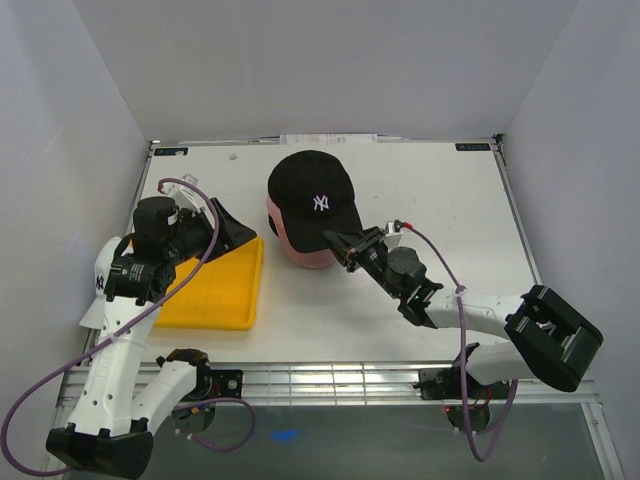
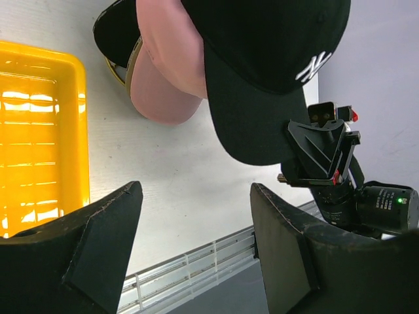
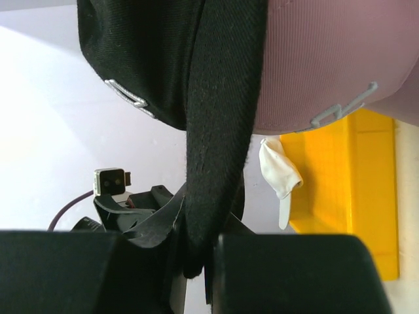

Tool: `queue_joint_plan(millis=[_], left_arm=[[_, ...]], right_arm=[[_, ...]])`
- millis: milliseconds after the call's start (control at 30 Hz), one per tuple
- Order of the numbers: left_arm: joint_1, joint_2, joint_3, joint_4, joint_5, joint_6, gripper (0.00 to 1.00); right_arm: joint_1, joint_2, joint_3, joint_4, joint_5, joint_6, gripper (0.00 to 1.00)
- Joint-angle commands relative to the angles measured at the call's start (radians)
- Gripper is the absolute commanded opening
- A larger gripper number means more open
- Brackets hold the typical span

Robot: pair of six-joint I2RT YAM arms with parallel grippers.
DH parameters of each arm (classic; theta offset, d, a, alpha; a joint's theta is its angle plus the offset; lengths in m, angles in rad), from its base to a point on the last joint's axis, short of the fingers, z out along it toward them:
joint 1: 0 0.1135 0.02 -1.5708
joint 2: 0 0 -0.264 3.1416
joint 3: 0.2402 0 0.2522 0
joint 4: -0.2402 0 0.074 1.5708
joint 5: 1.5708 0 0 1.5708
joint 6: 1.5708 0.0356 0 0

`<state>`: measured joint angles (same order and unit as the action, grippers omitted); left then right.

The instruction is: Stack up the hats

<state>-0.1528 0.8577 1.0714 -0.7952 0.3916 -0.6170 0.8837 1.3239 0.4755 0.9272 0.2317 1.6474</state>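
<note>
Pinching the brim of the black cap [image 1: 315, 195], the right gripper [image 1: 338, 240] is closed tight on it. The crown sits just beyond its fingertips, on top of the pink cap [image 1: 300, 257]. The left gripper [image 1: 228, 228], spread wide and empty, hovers by the tray [image 1: 215, 300].

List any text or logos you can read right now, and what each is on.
"NY": white logo on the front of the black cap.
White cap at the left edge of the table: dark mark, too small to read.
Dark stickers along the far edge: too small to read.
</note>
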Motion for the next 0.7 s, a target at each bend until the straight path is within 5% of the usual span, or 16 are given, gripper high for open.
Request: queue_joint_plan(millis=[0, 667], left_arm=[[-0.002, -0.020, -0.011, -0.002, -0.011, 0.013, 0.77], [-0.002, -0.011, -0.044, -0.003, -0.045, 0.026, 0.77]], right_arm=[[-0.002, -0.016, -0.024, 0.055, -0.008, 0.023, 0.08], [-0.002, 0.198, -0.163, 0.185, -0.058, 0.155, 0.08]])
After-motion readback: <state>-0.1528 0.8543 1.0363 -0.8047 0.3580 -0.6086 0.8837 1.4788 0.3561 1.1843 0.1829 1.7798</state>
